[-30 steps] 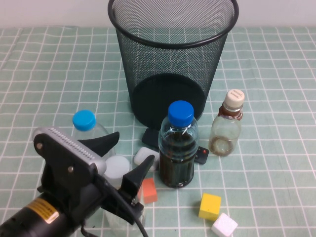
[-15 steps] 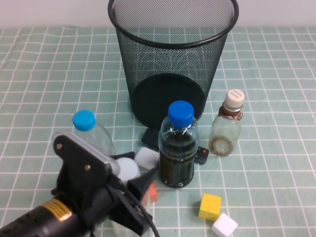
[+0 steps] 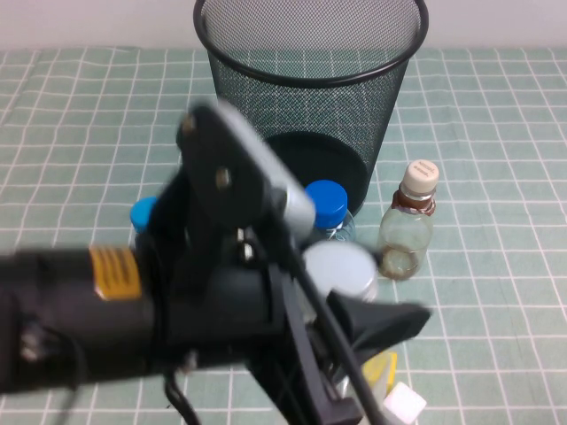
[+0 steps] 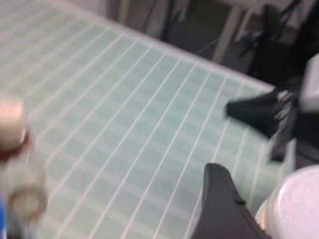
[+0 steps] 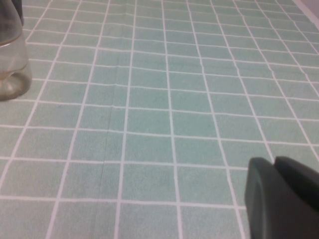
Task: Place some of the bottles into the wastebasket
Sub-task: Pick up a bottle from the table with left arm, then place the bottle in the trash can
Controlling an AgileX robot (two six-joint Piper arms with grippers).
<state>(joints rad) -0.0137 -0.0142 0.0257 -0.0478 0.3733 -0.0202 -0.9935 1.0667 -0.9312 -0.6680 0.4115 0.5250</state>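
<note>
Now white-capped bottle [image 3: 338, 270] held in left gripper [image 3: 354, 305] jaws, lifted near wastebasket [image 3: 310, 106]. Next: carry over rim, release. Right gripper [image 5: 279, 199] low over tablecloth, jaws apparently closed, empty.

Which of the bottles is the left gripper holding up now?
The white-capped bottle is held in the left gripper; the cream-capped bottle and blue-capped bottle stand on the table.

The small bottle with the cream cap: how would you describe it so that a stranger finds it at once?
Find the tall black mesh wastebasket at the back of the table. The cream-capped bottle stands upright on the cloth off its front right. The left gripper holds a white-capped bottle in the foreground; the right gripper is low over bare cloth. Only this bottle has a brownish neck and clear body.
</note>
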